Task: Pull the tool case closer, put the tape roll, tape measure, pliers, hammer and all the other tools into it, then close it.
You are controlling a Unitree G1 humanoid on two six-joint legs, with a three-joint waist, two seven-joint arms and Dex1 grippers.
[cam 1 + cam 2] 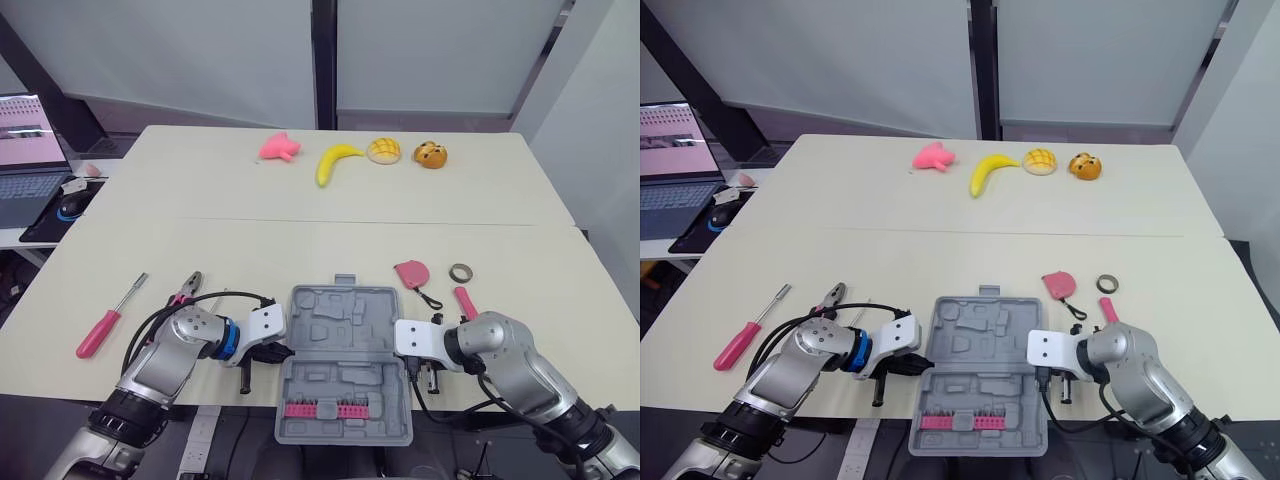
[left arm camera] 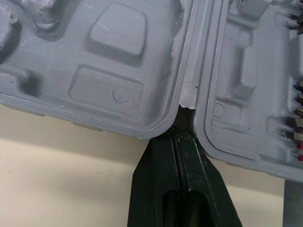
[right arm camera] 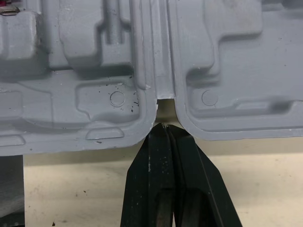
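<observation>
I've got left gripper (image 2: 182, 137) and right gripper (image 3: 164, 127) both closed, tips at opposite hinge notches of tool case (image 1: 340, 330); bare table (image 1: 300, 250) outside each; near half overhangs the edge.

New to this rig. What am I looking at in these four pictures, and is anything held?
This is a two-armed humanoid robot. The two wide pictures come from its head camera, looking down on a table; the two close-ups come from its wrist cameras. An open grey tool case lies at the near edge. The left gripper and right gripper, both shut, sit at its hinge ends. A screwdriver, pliers, tape measure and tape roll lie loose; no tool is held.
</observation>
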